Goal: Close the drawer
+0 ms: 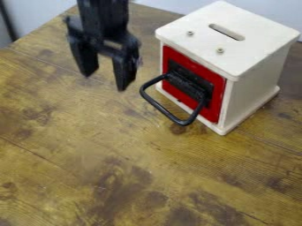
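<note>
The red drawer [179,64] sits in the front of a cream-white cube housing [228,35] at the right of the wooden table. Its black front plate [192,86] carries a big black loop handle [167,101] that juts out toward the front left above the tabletop. The red face looks nearly flush with the housing; how far it stands out I cannot tell. My black gripper [104,73] hangs pointing down to the left of the handle, apart from it. Its two fingers [84,60] stand wide open with nothing between them.
The housing has a slot and screws on its top. The wooden table [106,168] stretches wide in front and to the left. A dark object [7,22] stands at the far left edge, beyond the table's back edge.
</note>
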Tool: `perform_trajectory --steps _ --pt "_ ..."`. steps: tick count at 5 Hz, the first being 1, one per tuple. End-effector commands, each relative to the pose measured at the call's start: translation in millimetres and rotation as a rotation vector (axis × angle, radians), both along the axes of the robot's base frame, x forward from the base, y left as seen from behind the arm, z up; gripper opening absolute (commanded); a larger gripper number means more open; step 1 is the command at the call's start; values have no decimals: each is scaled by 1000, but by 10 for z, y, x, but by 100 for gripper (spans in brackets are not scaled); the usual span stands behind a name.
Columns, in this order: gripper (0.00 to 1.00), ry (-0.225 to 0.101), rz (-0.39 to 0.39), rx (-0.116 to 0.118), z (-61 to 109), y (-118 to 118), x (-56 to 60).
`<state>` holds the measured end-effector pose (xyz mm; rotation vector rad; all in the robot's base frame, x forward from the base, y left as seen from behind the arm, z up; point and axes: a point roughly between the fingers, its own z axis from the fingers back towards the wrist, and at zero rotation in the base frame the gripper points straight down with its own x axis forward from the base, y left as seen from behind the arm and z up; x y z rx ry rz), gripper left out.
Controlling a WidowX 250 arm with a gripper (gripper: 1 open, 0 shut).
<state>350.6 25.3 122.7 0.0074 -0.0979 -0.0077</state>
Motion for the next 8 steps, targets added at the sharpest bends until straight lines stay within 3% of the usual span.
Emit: perform_trajectory --steps 1,3,4,5,6,8 --pt "100 -77 67 3 73 -221 -17" --pt "100 -79 58 -8 1 9 -22" --pt "100 -69 50 -7 60 66 -46" --pt "100 -89 41 -7 107 89 -76" --pt "100 -89 34 -6 170 113 -86" --pt "100 -114 10 -3 432 118 25"
